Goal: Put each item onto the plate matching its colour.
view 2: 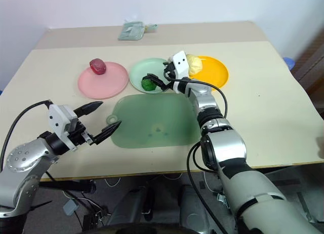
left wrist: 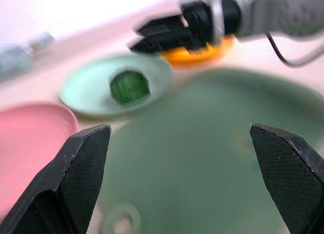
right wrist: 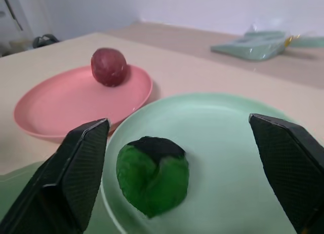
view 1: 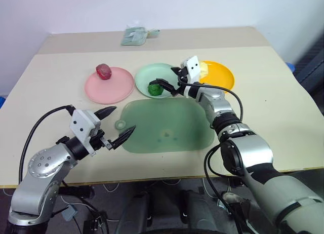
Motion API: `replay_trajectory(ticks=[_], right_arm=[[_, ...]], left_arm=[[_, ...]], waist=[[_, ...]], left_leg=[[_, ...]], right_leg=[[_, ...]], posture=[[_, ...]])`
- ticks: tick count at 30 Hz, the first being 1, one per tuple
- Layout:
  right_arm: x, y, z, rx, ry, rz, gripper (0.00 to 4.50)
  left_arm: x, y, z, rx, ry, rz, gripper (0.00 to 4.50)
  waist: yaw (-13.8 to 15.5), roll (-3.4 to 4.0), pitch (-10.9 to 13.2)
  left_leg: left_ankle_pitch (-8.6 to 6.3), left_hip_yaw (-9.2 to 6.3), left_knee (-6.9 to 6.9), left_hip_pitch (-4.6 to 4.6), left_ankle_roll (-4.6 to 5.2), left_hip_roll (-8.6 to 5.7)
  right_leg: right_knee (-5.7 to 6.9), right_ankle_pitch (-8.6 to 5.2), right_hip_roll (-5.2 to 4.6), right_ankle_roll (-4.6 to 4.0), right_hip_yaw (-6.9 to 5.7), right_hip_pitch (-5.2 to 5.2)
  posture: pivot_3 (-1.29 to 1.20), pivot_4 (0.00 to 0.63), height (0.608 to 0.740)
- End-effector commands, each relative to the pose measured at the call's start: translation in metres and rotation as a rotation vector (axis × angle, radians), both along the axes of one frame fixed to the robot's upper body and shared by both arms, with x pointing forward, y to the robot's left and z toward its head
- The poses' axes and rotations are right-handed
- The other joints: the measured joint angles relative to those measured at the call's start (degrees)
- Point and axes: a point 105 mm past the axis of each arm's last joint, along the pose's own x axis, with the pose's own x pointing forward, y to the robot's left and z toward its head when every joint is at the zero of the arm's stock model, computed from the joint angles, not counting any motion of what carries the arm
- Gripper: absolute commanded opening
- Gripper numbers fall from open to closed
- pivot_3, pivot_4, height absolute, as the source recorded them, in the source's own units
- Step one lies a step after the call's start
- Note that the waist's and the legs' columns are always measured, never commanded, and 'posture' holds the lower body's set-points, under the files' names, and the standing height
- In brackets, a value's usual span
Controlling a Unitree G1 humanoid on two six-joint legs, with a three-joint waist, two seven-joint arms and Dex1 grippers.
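A dark green lump (right wrist: 153, 176) lies on the mint green plate (view 1: 152, 72). My right gripper (view 1: 162, 88) hovers just over it, open, with a finger (right wrist: 76, 178) on either side and nothing held. The maroon lump (view 1: 103, 70) sits on the pink plate (view 1: 111, 89). The pale yellow ball (view 2: 194, 63) rests at the left edge of the orange-yellow plate (view 1: 223, 77), partly hidden behind my right wrist. My left gripper (view 1: 125, 118) stands open and empty at the near left, beside the green board.
A translucent green board (view 1: 164, 125) with a handle hole lies in front of the plates, between my two arms. A folded pale green cloth (view 1: 134, 36) lies at the table's far edge. Cables trail from both wrists.
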Motion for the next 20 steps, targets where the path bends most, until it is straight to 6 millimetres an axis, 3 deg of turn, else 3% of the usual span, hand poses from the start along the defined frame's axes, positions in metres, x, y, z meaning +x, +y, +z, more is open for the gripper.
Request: replay_trajectory(ticks=[1, 3, 6, 10, 16, 20], right_arm=[[-0.014, -0.024, 0.027, 0.035, -0.124, 0.043, 4.47], [-0.031, -0.039, 0.026, 0.012, -0.132, 0.072, 4.47], [-0.073, -0.073, 0.012, -0.079, -0.087, 0.092, 4.47], [-0.121, -0.110, -0.002, -0.150, 0.008, 0.013, 4.47], [-0.159, -0.148, -0.009, -0.187, 0.087, -0.153, 4.47], [-0.170, -0.158, -0.012, -0.197, 0.112, -0.202, 4.47]], left_arm=[[0.000, 0.000, 0.004, 0.043, -0.059, -0.007, 4.50], [0.001, 0.001, 0.002, 0.040, -0.060, 0.002, 4.50], [0.000, 0.002, -0.002, 0.026, -0.032, -0.013, 4.50], [-0.006, 0.011, -0.001, -0.005, -0.015, -0.032, 4.50], [-0.016, 0.024, -0.008, -0.020, 0.039, -0.040, 4.50], [-0.014, 0.022, -0.010, -0.026, 0.053, -0.066, 4.50]], waist=[[0.2, 0.00, 0.0], [0.3, -0.01, 0.0], [0.7, 0.01, 0.0], [1.0, 0.06, 0.0], [0.5, 0.04, 0.0], [1.3, 0.02, 0.0]], left_leg=[[0.00, -0.01, 0.01, 0.00, 0.00, 0.00], [-0.01, 0.00, 0.02, 0.00, 0.03, -0.01], [-0.04, -0.01, 0.04, -0.04, 0.07, -0.01], [-0.09, 0.04, 0.05, -0.08, 0.15, 0.02], [-0.09, 0.06, 0.14, 0.01, 0.15, 0.17], [-0.10, 0.08, 0.22, -0.03, 0.18, 0.16]], right_leg=[[0.00, 0.00, 0.00, 0.00, 0.00, 0.01], [-0.03, 0.00, -0.01, 0.00, 0.00, 0.03], [-0.03, 0.00, -0.04, 0.01, 0.00, 0.02], [-0.16, -0.02, -0.08, 0.00, 0.02, 0.01], [-0.24, -0.17, 0.01, -0.23, 0.10, 0.16], [-0.33, -0.17, -0.01, -0.22, 0.09, 0.17]], posture=[[0.00, 0.150, 0.740], [0.00, 0.150, 0.740], [0.00, 0.150, 0.740], [0.00, 0.150, 0.740], [0.00, 0.150, 0.740], [0.00, 0.150, 0.740]])
